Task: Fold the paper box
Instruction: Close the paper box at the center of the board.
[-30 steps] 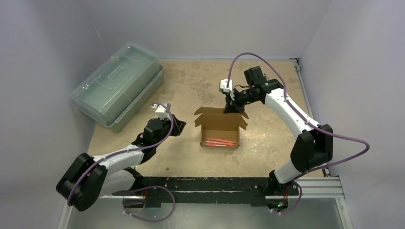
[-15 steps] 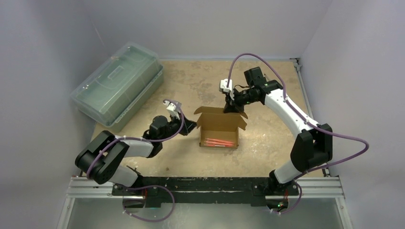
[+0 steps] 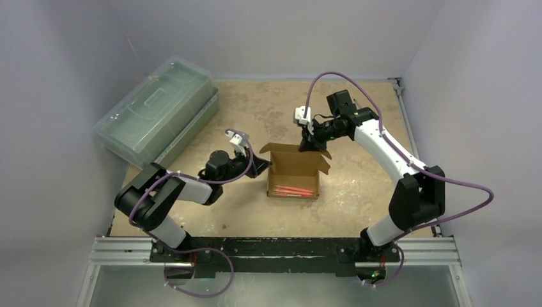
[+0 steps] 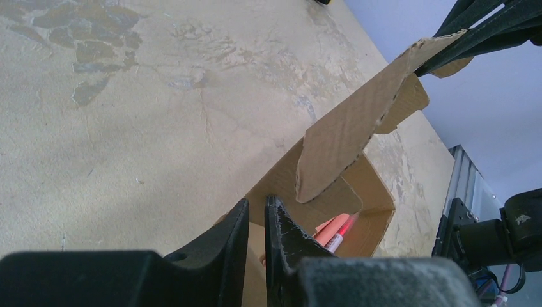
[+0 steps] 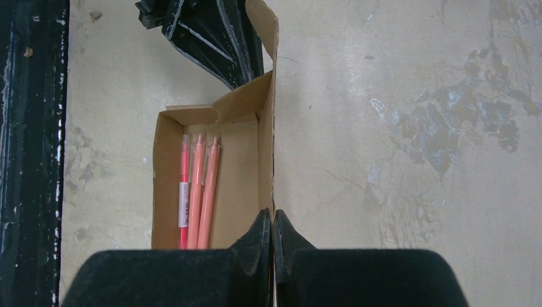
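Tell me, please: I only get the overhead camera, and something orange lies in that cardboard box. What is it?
Observer: Three orange pens, side by side on the floor of the paper box; the right wrist camera shows them plainly.
Visitor: Does the right pincer actually hold the box?
Observer: Yes, the right pincer is shut on the edge of the far flap, cardboard pinched between its fingers.
Visitor: And the left one?
Observer: The left pincer has its fingers nearly together at the box's left side; whether they pinch cardboard, I cannot tell.

Robot lab cell: plain white walls (image 3: pixel 268 32), aluminium mounting rail (image 3: pixel 121 251)
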You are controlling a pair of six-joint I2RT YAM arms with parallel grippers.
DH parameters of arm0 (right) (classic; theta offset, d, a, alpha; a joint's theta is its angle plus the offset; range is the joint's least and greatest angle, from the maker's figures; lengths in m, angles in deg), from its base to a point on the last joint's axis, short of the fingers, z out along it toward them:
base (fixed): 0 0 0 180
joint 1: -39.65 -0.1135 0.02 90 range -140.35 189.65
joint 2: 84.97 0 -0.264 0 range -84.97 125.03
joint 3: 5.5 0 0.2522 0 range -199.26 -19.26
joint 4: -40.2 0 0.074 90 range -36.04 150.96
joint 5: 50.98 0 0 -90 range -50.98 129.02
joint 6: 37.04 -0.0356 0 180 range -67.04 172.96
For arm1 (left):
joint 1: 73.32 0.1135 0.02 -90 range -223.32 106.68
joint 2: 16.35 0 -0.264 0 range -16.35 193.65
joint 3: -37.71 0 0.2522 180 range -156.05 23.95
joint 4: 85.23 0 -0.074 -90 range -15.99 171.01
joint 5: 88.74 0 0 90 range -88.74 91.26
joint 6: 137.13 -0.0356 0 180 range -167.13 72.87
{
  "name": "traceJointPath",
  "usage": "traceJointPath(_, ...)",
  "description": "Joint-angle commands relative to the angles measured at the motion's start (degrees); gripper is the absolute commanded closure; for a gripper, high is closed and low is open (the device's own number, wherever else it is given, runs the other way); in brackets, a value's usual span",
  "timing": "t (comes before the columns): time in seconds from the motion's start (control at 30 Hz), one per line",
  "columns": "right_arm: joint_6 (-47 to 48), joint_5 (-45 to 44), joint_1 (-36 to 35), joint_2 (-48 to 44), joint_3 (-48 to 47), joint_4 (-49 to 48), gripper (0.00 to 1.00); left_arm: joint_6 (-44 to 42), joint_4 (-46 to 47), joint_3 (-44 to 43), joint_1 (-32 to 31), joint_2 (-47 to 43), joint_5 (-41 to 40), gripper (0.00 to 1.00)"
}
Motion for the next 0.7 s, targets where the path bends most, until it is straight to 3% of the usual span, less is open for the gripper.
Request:
traceJointPath(0.0, 1.9, 1.7, -0.2, -0.8, 0.5, 2.6, 1.00, -2.5, 6.1, -1.6, 0.4, 1.6, 1.7, 0.85)
traceJointPath(0.13, 2.7, 1.9, -0.2, -0.9, 0.5, 3.2, 1.00, -4.5, 9.6, -0.9, 0.4, 2.9, 3.9, 0.84)
traceJointPath(0.47, 9.4, 4.2, -0.2, -0.8, -0.8, 8.7, 1.00, -14.8, 37.5, 6.1, 0.4, 9.5, 8.7, 0.81)
traceJointPath(0.67, 13.2, 5.9, -0.3, -0.5, -1.1, 11.7, 1.00, -16.1, 44.1, 5.8, 0.5, 14.2, 11.5, 0.78)
